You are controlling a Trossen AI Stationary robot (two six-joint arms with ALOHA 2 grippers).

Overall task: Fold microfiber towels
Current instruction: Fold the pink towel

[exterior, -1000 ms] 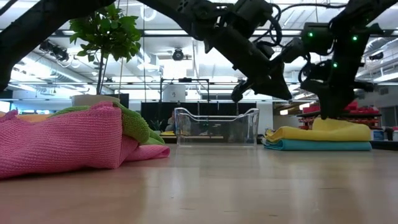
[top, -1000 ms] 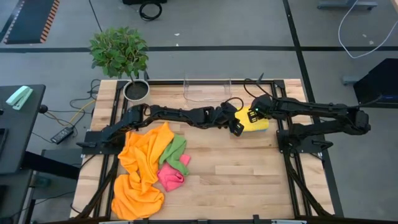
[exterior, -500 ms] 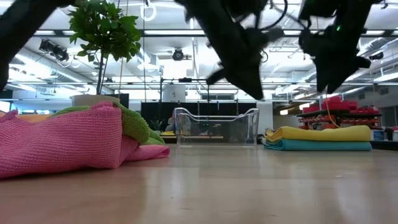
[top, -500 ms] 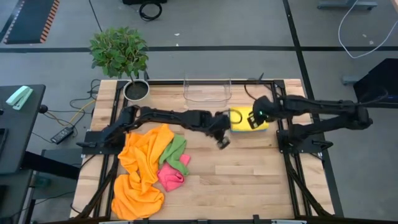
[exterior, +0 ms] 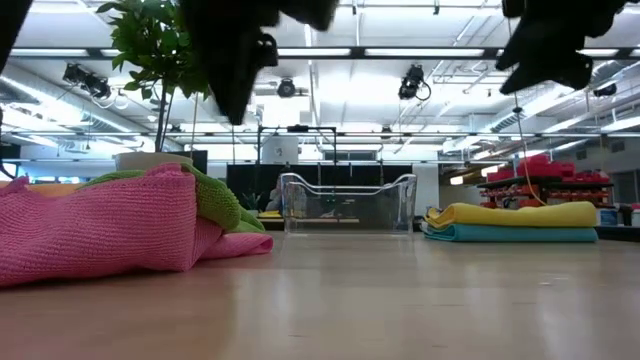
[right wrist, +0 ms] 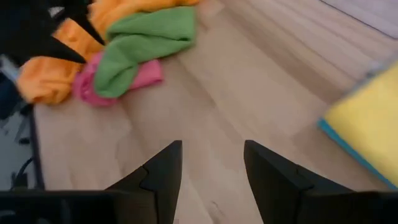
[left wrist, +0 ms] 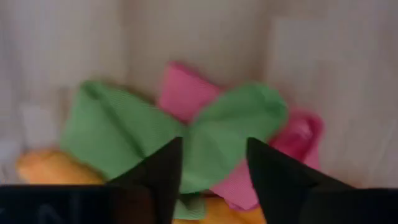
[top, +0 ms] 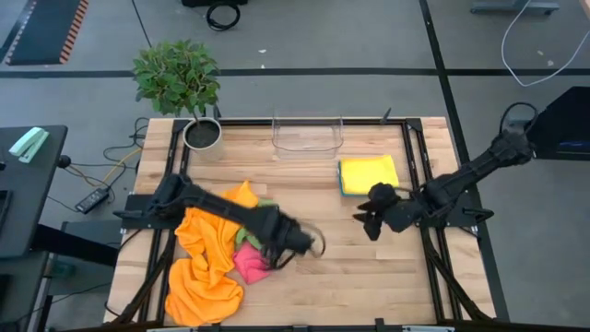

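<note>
Left gripper (top: 293, 247) moved over pink towel (top: 251, 266).

One camera looks straight down on the whole pale wooden slatted table (top: 369, 258). Another sits at tabletop height, close beside the crumpled pink microfiber towel (exterior: 95, 230), facing the room. Both wrist cameras also see this towel from above.

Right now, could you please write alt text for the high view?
Seen from above, the left end effector hovers open over a heap of orange, green and pink towels. The right end effector, open, is near a folded yellow towel.
</note>
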